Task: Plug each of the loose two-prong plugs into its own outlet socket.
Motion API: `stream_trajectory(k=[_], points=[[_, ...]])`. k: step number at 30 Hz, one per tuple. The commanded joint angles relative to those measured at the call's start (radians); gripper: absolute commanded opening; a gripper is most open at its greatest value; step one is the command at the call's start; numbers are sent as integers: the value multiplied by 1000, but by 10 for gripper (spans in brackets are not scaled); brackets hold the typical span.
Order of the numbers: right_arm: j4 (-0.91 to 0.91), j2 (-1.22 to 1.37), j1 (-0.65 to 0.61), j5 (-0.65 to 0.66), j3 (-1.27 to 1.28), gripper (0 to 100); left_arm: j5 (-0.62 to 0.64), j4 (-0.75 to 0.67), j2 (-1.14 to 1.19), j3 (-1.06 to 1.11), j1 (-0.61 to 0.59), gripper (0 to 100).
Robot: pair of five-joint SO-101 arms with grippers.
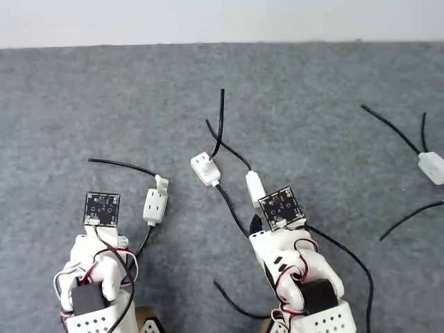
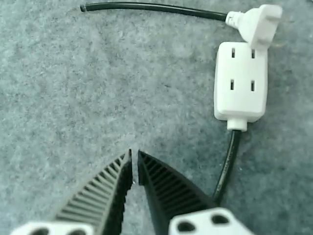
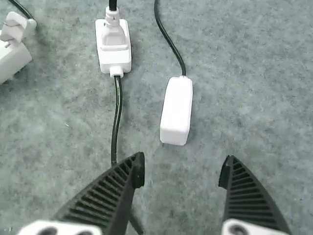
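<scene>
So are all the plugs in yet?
Not yet. One looks done: the middle plug seems seated in its socket, the left plug not. Nothing is in hand: the right tool hangs open by a loose white piece. That one is left too.

No lettering, number or sign can be read on any outlet socket (image 2: 240,81) or plug (image 2: 259,24)

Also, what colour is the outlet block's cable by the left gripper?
Black cable; the left wrist view shows it best.

Two arms (image 1: 97,274) (image 1: 291,260), four white blocks (image 1: 155,206) (image 1: 206,168) (image 1: 255,186) (image 1: 431,166) (each on a cord (image 3: 116,122)).
</scene>
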Motion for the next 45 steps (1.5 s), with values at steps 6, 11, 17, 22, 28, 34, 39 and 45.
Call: stream_trajectory(k=[6, 11, 17, 22, 28, 34, 39, 45], points=[[125, 1, 13, 0, 20, 255, -14, 3, -12, -5, -6, 14], [200, -1, 16, -6, 20, 253, -14, 3, -12, -5, -6, 14], [127, -1, 122, 0, 18, 252, -14, 3, -12, -5, -6, 14], [38, 8, 220, 68, 20, 252, -14, 3, -12, -5, -6, 14], [38, 8, 220, 143, 20, 252, -14, 3, -12, -5, -6, 14], [36, 8, 223, 146, 20, 252, -14, 3, -12, -5, -6, 14], [31, 8, 223, 146, 20, 252, -14, 3, -12, -5, -6, 14], [31, 8, 223, 146, 20, 252, -14, 3, -12, -5, -6, 14]])
